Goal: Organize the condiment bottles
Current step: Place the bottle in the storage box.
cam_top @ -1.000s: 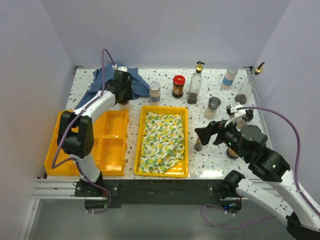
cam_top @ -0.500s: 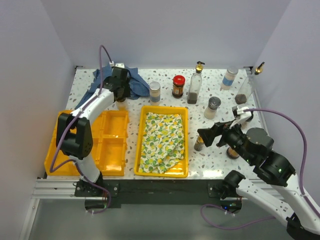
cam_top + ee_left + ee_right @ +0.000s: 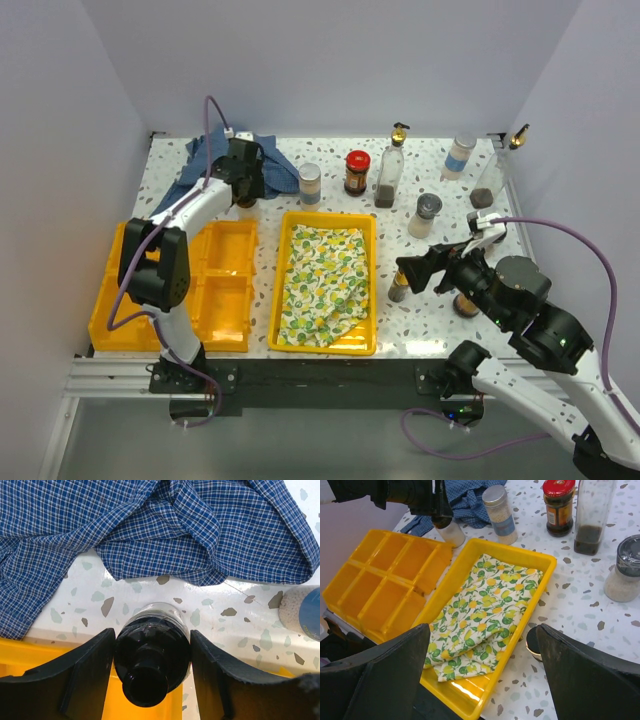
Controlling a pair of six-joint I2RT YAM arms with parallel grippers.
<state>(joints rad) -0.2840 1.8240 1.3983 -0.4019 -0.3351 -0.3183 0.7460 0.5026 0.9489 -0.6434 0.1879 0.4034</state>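
The right gripper, jaws spread wide, hovers over a small dark-capped jar just right of the lemon-cloth tray; a descending finger could strike the tray's rim or topple the jar. Off the tray's far-left corner, the left gripper appears clamped on a dark-capped clear bottle, which might slip if lifted. Behind the tray, the red-lidded jar and blue-labelled shaker bear labels too small to read.
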